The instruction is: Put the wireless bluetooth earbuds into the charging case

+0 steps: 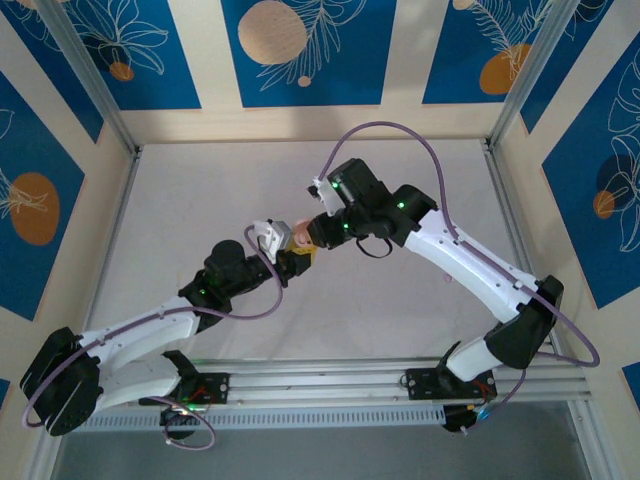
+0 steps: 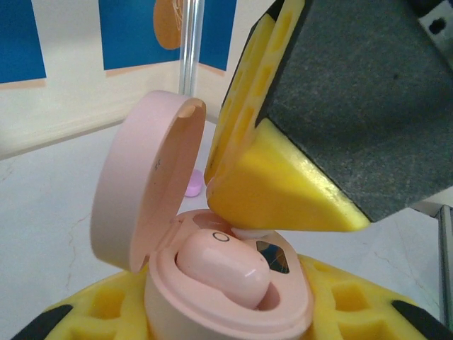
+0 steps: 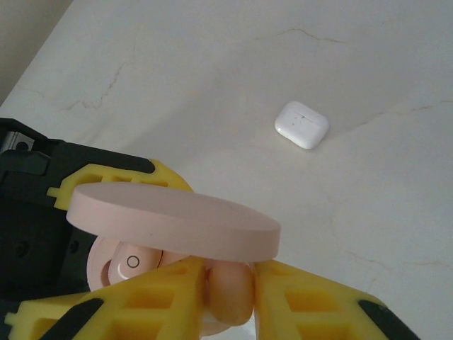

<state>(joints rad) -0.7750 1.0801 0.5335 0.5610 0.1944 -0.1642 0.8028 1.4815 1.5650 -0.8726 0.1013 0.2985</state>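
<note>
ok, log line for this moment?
left end effector: holds open pink case | right end effector: shut on second earbud over it | seated earbud: one

The pale pink rounded plastic charging case [image 2: 184, 319], clamped low in the left gripper [image 1: 297, 252], has its raised lid [image 2: 141, 184] walling off one side. A seated pink earbud [image 2: 223, 265] fills one socket. Over the other hangs the right gripper [image 3: 228, 273], jaws closed on a second pink earbud [image 3: 230, 297], leaving a thin gap (lid just beside its yellow foam fingers [image 2: 283, 184]). The pale bench [image 1: 220, 190] lies open around them, bar a small white rounded-square case [image 3: 301, 124] well apart and a small pink-violet object.
</note>
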